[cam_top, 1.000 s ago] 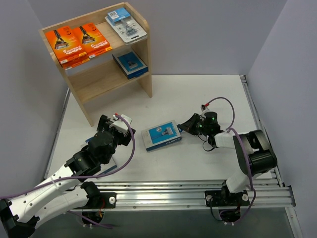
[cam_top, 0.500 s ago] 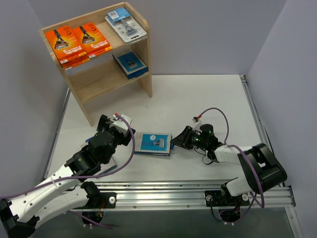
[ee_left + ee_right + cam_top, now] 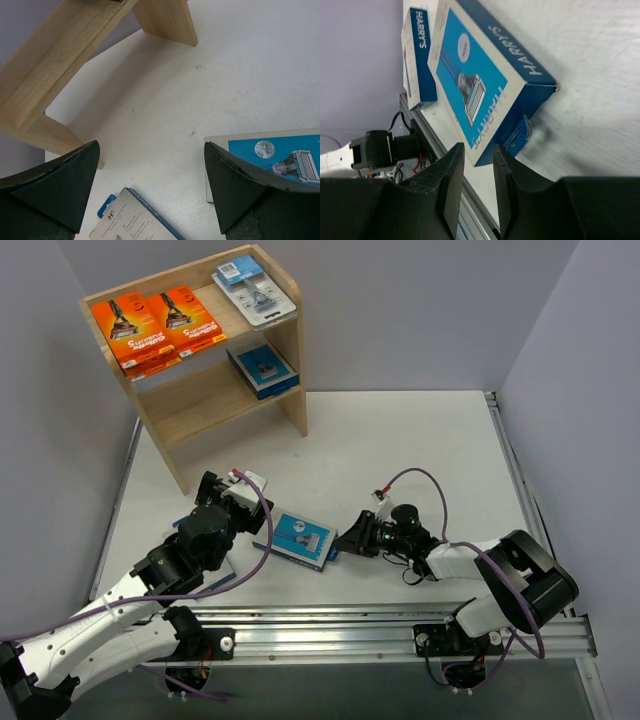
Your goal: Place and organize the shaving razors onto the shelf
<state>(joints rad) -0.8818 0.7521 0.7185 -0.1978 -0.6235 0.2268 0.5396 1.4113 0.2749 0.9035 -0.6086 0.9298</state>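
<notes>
Touching the right end of a blue razor box point(image 3: 302, 539) with narrowly parted right fingers point(image 3: 445, 190), gripping nothing, the box lying flat on the counter point(image 3: 400, 440). Hovering with left fingers point(image 3: 60, 185) spread wide and empty above a second blue box point(image 3: 132, 220). Leaving two orange packs point(image 3: 158, 325) and a blister pack point(image 3: 255, 288) atop the shelf point(image 3: 190, 405), another blue box point(image 3: 263, 370) on its lower tier.

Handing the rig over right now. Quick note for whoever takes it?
Left hand: open wide, empty, above the table.
Right hand: jaws slightly apart, gripping nothing, at the edge of the centre blue box.
Done: orange packs and blister pack on top of the shelf; shelved blue box on the lower tier.
Left: centre blue box, second blue box by the left arm.
</notes>
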